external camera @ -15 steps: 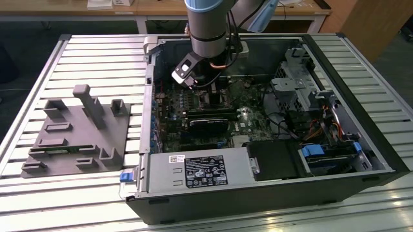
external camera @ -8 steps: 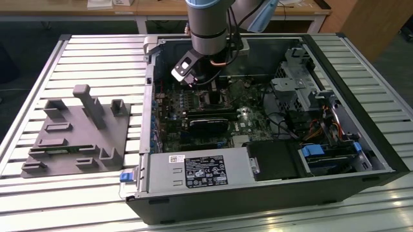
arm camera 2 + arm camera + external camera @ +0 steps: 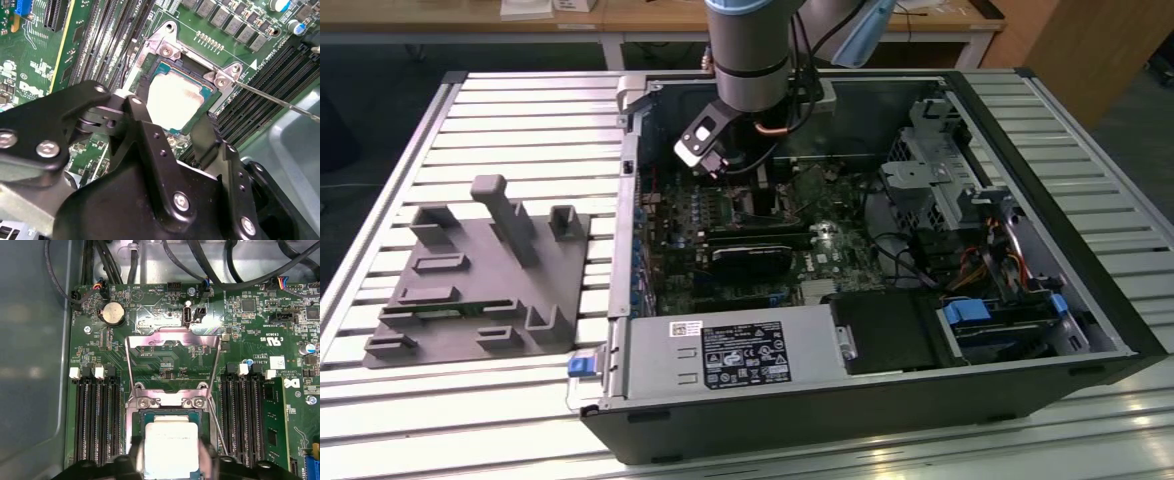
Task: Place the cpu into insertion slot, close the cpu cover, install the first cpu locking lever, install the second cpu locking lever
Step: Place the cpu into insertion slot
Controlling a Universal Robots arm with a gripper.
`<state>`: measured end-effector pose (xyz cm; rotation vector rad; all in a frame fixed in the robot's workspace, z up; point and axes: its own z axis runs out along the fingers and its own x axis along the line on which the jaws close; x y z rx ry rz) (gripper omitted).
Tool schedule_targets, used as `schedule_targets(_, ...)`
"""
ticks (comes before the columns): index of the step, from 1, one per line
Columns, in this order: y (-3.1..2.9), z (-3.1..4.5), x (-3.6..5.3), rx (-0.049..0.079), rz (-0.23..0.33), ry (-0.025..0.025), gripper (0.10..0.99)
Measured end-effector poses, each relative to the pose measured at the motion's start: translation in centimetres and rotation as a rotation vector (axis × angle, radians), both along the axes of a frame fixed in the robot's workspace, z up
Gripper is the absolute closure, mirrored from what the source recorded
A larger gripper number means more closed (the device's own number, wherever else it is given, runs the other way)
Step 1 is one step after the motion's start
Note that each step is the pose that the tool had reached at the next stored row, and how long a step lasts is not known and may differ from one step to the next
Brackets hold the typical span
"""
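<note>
At the exterior view's left, a grey moulded fixture [image 3: 474, 280] lies on the slatted table [image 3: 520, 100], well apart from the work. To its right stands the open computer case [image 3: 881, 410], and my arm [image 3: 754, 50] reaches down into it over the green board [image 3: 720, 290].

In the second wrist view, the gripper [image 3: 175, 122] straddles the cpu [image 3: 175, 95]. One black finger lies beside each of two opposite edges, so I judge it is still wide open around the chip. The cpu lies within the silver rim of the insertion slot [image 3: 167, 47], though I cannot tell whether it is fully seated. In the first wrist view, the cpu cover [image 3: 150, 337] is tipped back on the far side of the slot, clear of the chip. A thin locking lever [image 3: 280, 101] stands out to the right, unlatched.

I judge this to be the grasping step. To do it well I keep the chip level and square to the rim. I never drag it sideways across the contacts.
</note>
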<state>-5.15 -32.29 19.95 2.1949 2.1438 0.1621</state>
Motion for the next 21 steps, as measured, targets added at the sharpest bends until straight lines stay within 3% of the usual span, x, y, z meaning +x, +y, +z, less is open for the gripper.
schedule_targets(2,0.0,0.01,0.0,0.0,0.0,0.0001,0.616)
schedule_targets(3,0.0,0.01,0.0,0.0,0.0,0.0,0.616)
schedule_targets(5,0.0,0.02,0.0,0.0,0.0,0.0001,0.733)
schedule_targets(7,0.0,0.03,0.0,0.0,0.0,0.0,0.733)
schedule_targets(11,0.0,0.05,0.0,0.0,0.0,0.0,0.969)
schedule_targets(17,0.0,0.07,0.0,0.0,0.0,0.0001,0.98)
schedule_targets(18,0.0,0.07,0.03,0.0,0.0,0.0062,0.98)
schedule_targets(19,0.0,0.06,0.06,0.0,0.0,0.0161,0.98)
schedule_targets(20,0.0,0.07,0.07,0.0,0.0,0.0218,0.98)
schedule_targets(21,0.0,0.07,0.07,0.0,0.0,0.0221,0.98)
